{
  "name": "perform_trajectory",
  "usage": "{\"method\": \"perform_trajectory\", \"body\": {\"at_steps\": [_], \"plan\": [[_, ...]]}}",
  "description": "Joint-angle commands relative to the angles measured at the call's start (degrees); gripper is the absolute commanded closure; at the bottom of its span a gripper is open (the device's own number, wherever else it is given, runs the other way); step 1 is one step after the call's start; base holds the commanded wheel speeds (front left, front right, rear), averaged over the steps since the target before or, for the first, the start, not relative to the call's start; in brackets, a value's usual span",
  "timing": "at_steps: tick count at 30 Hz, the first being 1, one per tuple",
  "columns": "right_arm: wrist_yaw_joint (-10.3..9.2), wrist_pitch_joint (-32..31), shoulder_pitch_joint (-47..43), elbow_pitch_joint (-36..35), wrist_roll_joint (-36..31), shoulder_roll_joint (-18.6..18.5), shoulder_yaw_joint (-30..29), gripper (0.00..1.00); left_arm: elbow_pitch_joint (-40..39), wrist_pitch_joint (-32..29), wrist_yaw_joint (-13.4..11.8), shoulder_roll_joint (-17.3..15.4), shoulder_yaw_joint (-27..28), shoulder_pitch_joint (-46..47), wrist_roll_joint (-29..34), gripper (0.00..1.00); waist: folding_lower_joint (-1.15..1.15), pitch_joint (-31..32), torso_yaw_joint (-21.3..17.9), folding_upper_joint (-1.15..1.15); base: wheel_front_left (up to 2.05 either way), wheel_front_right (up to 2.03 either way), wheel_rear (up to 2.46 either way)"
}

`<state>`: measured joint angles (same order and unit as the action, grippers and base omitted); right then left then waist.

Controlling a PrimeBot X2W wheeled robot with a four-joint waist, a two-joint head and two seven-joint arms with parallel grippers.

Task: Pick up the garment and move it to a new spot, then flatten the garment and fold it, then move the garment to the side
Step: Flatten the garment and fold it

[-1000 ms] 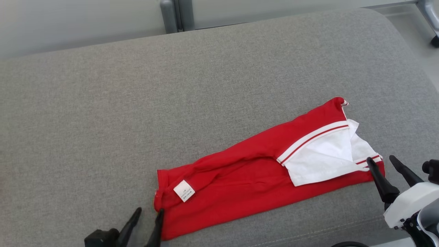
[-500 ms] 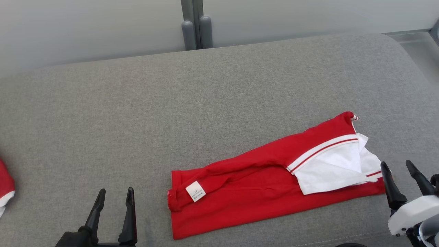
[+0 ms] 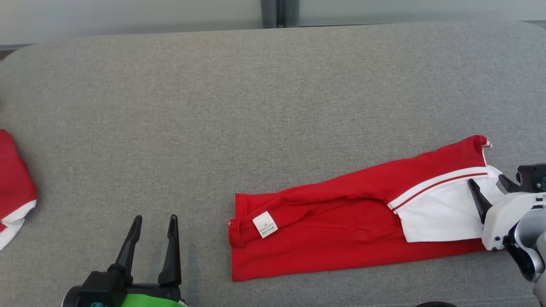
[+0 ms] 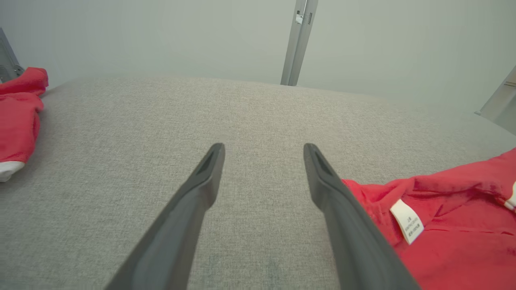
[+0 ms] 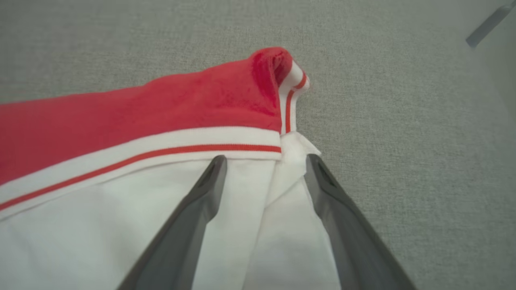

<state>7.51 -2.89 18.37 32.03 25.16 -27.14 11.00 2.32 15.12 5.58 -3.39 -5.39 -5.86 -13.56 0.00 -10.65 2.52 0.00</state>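
Fold stage, by judgement. Red shirt (image 3: 341, 230): long folded strip on grey cushion (image 3: 213, 106), right of centre. Left gripper (image 3: 155, 218): spread wide, empty, near label end. Right gripper (image 3: 485, 180): parted over white collar end, nothing pinched. Next: pinch both ends, fold across.

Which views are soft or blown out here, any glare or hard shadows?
Head view: even diffuse light, no glare, garment sharp, faint shadow beside the left gripper. Left wrist view: crisp on the label, wall behind hazy. Right wrist view: soft throughout, fabric by the right gripper out of focus, red at the collar tip saturated.
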Motion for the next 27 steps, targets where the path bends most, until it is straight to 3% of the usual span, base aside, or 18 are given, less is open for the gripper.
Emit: {"method": "perform_trajectory", "body": {"at_steps": [1, 14, 27], "plan": [[-0.05, -0.4, 0.6, 0.5, 0.3, -0.4, 0.4, 0.00, 0.1, 0.0, 0.2, 0.0, 0.3, 1.1, -0.2, 0.00, 0.00, -1.7, 1.8, 0.00, 0.00, 0.00, 0.00], [-0.09, -8.0, 3.7, 5.0, 4.9, -4.1, 3.6, 0.00, -0.6, 0.0, 1.2, 0.5, 1.3, 3.0, -0.2, 0.00, 0.00, -5.2, 3.1, 0.00, 0.00, 0.00, 0.00], [-0.13, -23.0, -0.7, 1.8, 16.1, -6.8, 2.7, 0.00, -1.2, 0.0, 1.0, 0.5, 2.3, 2.1, -0.8, 0.00, 0.00, -4.8, 1.9, 0.00, 0.00, 0.00, 0.00]]}}
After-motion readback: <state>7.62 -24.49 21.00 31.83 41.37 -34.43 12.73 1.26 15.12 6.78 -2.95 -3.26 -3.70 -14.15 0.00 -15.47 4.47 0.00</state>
